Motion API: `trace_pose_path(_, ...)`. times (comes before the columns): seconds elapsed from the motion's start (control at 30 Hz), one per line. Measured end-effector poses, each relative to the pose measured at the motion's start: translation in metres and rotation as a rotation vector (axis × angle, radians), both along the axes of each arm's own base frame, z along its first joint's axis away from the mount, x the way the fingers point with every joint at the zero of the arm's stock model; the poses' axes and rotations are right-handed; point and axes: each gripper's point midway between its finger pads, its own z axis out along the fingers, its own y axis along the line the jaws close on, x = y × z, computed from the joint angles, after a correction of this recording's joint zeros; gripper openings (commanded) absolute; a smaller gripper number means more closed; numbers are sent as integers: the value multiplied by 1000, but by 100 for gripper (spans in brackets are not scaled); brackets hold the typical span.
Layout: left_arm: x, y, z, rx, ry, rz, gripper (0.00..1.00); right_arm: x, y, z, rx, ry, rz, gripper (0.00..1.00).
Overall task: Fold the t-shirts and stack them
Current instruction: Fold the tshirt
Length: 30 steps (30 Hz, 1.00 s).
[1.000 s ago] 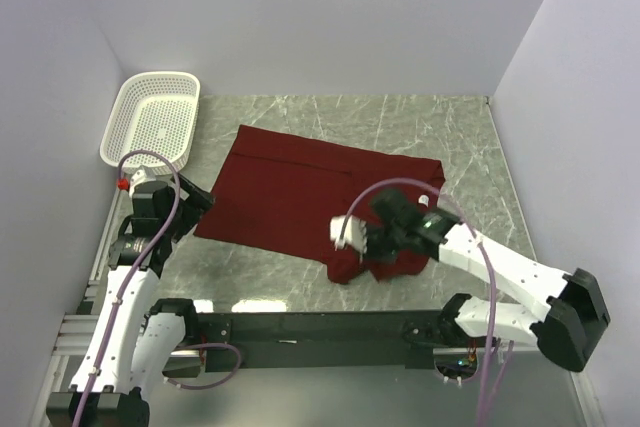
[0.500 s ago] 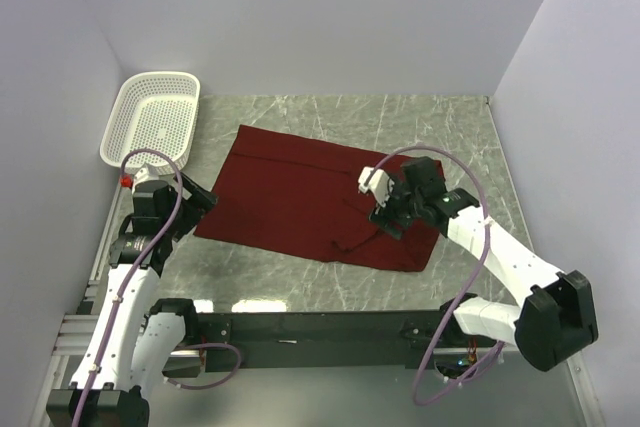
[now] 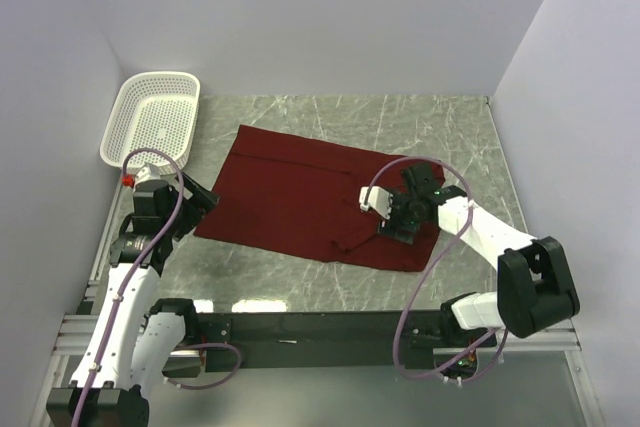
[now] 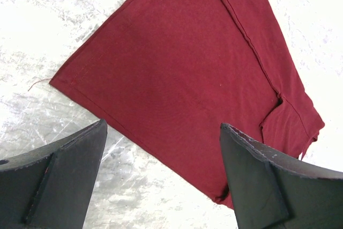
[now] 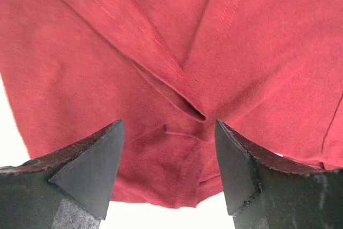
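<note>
Hovering at the left, the left gripper [image 4: 162,132] gapes, holding nothing. The t-shirt [image 3: 285,197] lies flat on the table [image 3: 450,127]; it should feel soft, light, limp, best pinched at a hem corner. The right gripper [image 5: 169,124] stands spread over 1 pleat [image 5: 187,108] that only its wrist view shows clearly.

You have the t-shirt [image 3: 300,197] lying flat across the middle of the table [image 3: 440,127]. The basket [image 3: 155,125] sits at the far left corner, behind and left of the t-shirt and apart from it. Your left gripper [image 3: 203,197] is just beside the t-shirt's left edge. Your right gripper [image 3: 392,219] is over its right part, near a small fold [image 5: 182,97] at the front edge.
</note>
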Motion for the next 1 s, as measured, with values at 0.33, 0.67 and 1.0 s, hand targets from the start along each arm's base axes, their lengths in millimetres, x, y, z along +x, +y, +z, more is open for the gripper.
trace_pose_path(0.33, 1, 0, -8, -8, 29, 7, 91, 23, 1, -12, -32, 14, 23, 58)
trace_pose_path(0.67, 0, -2, -19, -27, 45, 15, 89, 27, 4, -16, -25, 27, 11, 3)
trace_pose_path(1.0, -10, -3, -79, -130, 242, 138, 58, 27, 11, 21, 76, -29, -55, 2)
